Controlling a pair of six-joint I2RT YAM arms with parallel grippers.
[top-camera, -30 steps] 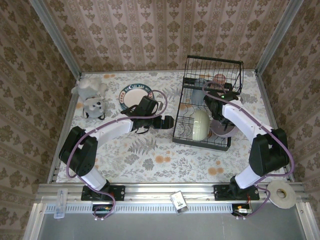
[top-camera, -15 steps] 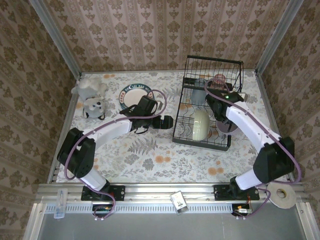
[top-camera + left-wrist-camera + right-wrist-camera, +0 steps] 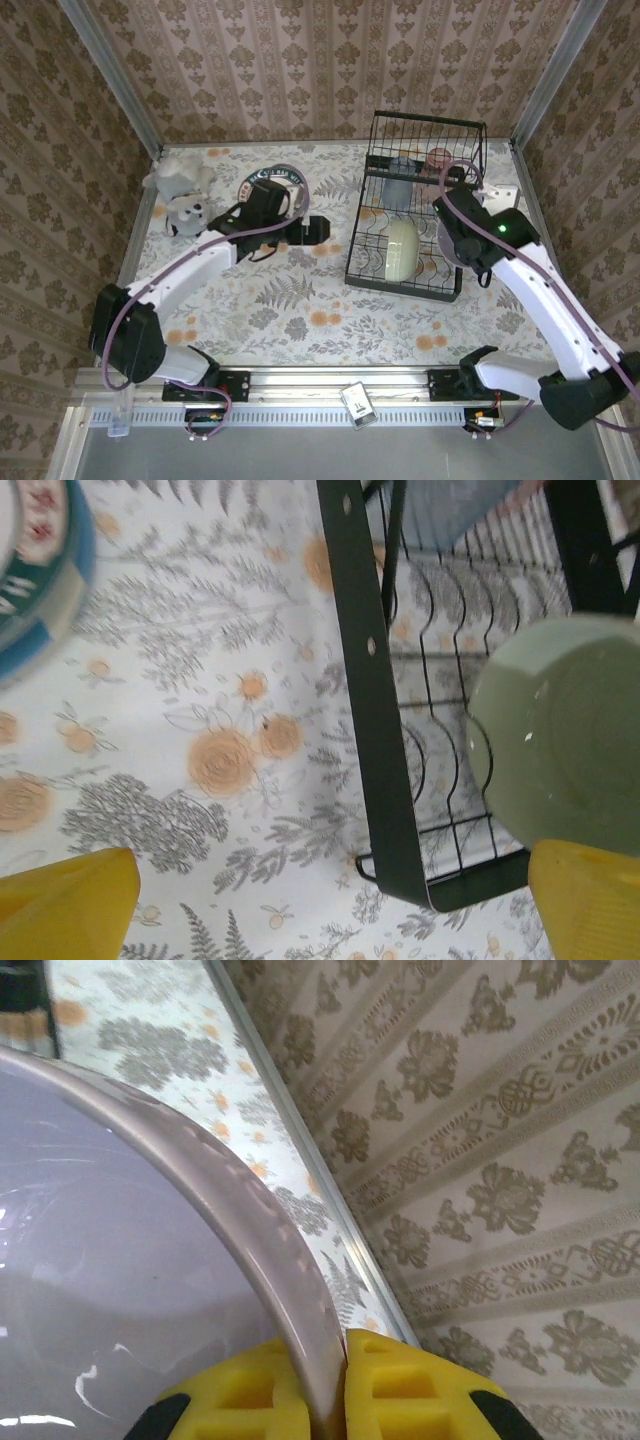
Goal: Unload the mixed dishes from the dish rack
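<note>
Lavender bowl [image 3: 120, 1260] clamped by its rim in the right gripper [image 3: 335, 1390], up at the right end of the rack [image 3: 400, 286]!
Left gripper [image 3: 322, 228] sits left of centre, jaws spread wide and empty, aimed at the rack. The green bowl [image 3: 402, 248] stands on edge in the lower tier, directly right of those yellow fingers [image 3: 70, 905], its long side running up and down the frame. The left arm looks the nearer one for it. Farther up, a bluish cup [image 3: 400, 170] and pink cup [image 3: 438, 158] wait on the upper shelf.
</note>
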